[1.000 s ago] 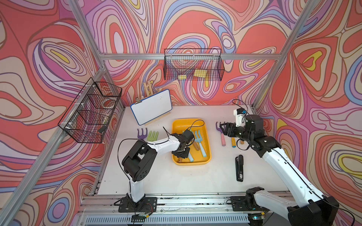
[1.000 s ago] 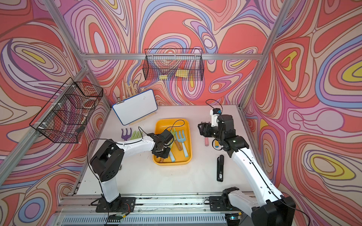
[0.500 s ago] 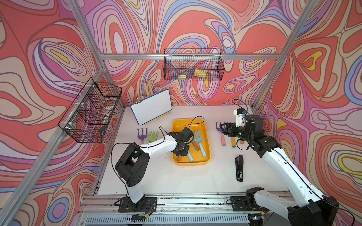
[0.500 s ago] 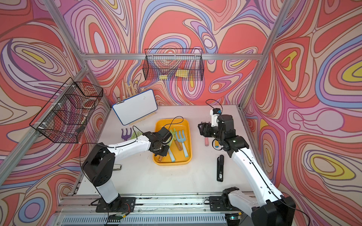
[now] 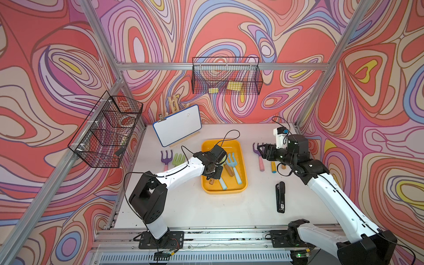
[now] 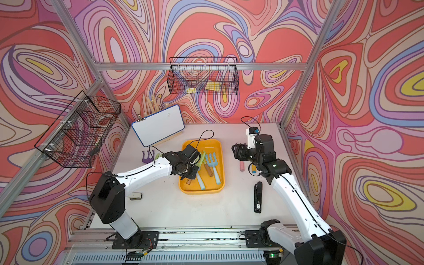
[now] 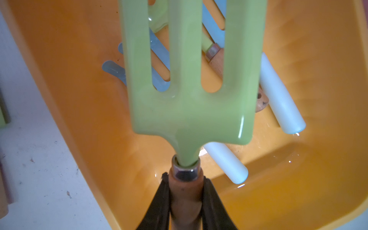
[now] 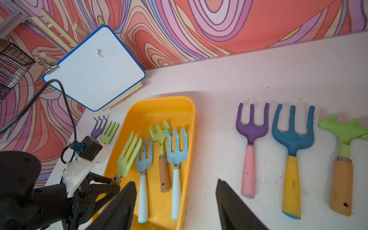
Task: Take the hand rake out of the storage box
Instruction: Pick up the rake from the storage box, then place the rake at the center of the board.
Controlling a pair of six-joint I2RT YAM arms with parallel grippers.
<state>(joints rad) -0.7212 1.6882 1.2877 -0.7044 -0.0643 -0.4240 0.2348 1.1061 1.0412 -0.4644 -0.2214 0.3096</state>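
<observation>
Hand rake (image 8: 128, 154) handle in left gripper (image 8: 114, 184)

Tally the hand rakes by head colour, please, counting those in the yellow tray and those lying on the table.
Green hand rakes: 4, one of them held in the left gripper
Blue hand rakes: 3
Purple hand rakes: 2
Total: 9

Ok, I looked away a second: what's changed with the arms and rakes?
The elbow of the left arm swung outward while the left fingers, shut on the handle of the green rake, raised it slightly over the yellow tray. The right fingers stayed open; the other rakes lie unmoved.
</observation>
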